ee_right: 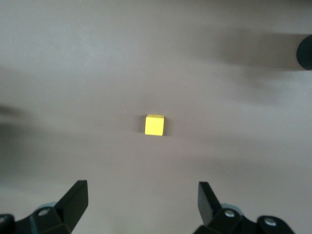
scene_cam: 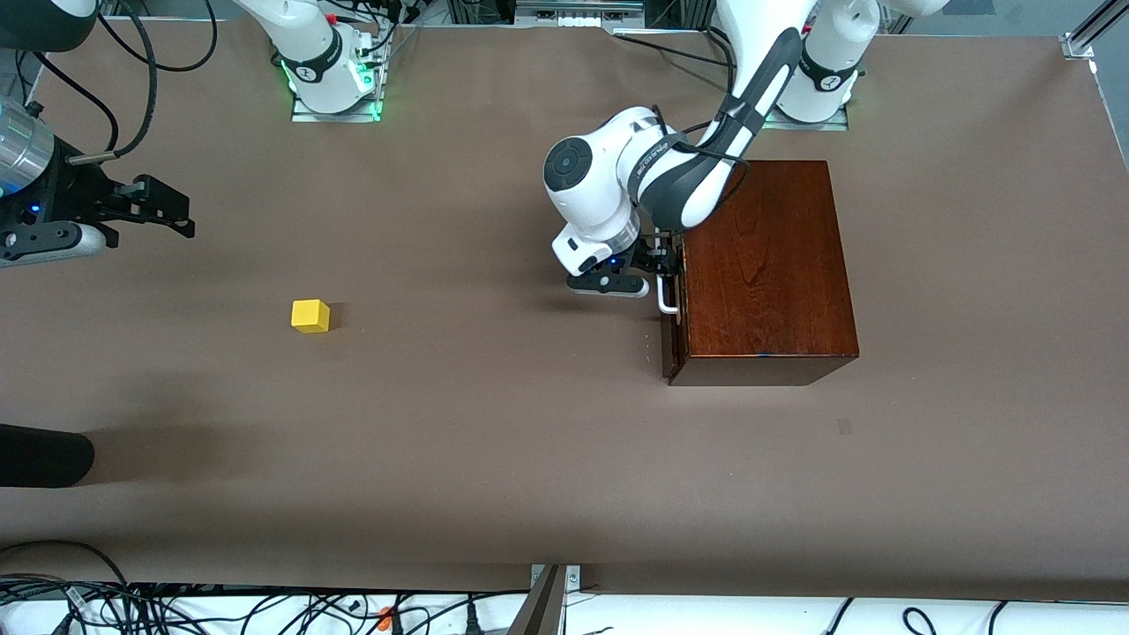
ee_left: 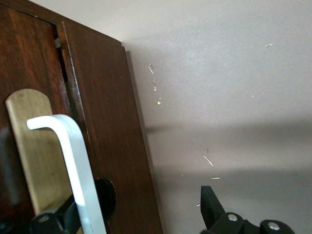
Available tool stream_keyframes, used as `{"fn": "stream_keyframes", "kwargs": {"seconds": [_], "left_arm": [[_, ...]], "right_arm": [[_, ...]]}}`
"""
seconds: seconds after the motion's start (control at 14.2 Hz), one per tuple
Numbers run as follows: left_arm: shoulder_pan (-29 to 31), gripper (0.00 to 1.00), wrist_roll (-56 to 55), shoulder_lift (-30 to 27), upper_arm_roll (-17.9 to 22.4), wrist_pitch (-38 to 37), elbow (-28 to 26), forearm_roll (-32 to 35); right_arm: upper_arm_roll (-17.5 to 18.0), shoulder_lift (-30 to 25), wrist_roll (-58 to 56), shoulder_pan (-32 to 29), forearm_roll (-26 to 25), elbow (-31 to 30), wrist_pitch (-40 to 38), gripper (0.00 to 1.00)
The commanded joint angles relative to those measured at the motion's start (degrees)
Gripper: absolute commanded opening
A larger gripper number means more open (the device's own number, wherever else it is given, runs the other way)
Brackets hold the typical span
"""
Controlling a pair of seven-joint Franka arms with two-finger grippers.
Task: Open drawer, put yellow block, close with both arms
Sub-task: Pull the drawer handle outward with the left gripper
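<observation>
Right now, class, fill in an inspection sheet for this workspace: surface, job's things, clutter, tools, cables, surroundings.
Surface: brown table, mostly bare between items.
Job's things: drawer shut in the wooden box; yellow block on the table toward the right arm's end.
Clutter: black cylinder at the table's left edge, small scraps near the box.
Tools: left tool at the white handle, fingers on either side, not clamped; right tool open above the table, block in its view.
Cables: loose bundles along the table edge nearest the camera.
Surroundings: arm bases on the table.
</observation>
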Motion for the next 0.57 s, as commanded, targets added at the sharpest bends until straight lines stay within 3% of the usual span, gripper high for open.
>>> {"fn": "stream_keyframes", "kwargs": {"seconds": [0.0, 0.35, 0.49], "left_arm": [[-0.55, 1.00, -0.68, 1.64, 0.19, 0.55, 1.78, 1.45], [-0.63, 1.00, -2.52, 1.99, -0.07, 7.75, 2.04, 0.22], [-0.72, 1.00, -2.70, 2.08, -0.07, 9.69, 2.31, -4.24]], "right_arm": [[0.17, 0.13, -0.11, -0.24, -0.43, 1.23, -1.21, 1.00], [0.17, 1.27, -0.11, 0.02, -0.69, 1.32, -1.12, 1.00], [0.17, 1.36, -0.19, 0.72, -1.40, 1.32, -1.03, 1.00]]}}
